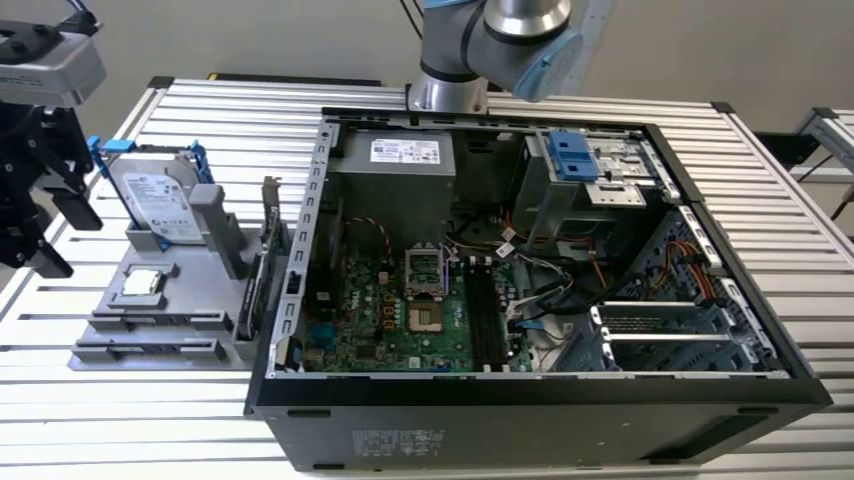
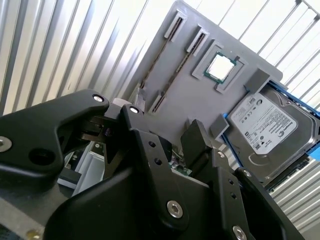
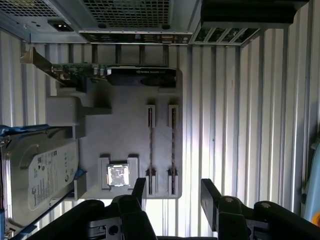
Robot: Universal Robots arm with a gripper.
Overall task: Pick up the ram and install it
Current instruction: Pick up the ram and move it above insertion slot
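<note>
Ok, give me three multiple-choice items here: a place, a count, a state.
1. Relative to the computer, the hard drive is: A inside it; B beside it, on the grey holder; C on top of it.
2. Count of memory sticks in the holder: A one; B two; C four.
3. The gripper is: A open and empty; B shut on a stick; C shut on the drive.
Answers: 1 B, the drive sits on the holder outside the computer. 2 B, two thin sticks fill neighbouring slots. 3 A, its fingers stand apart with nothing between.
</note>
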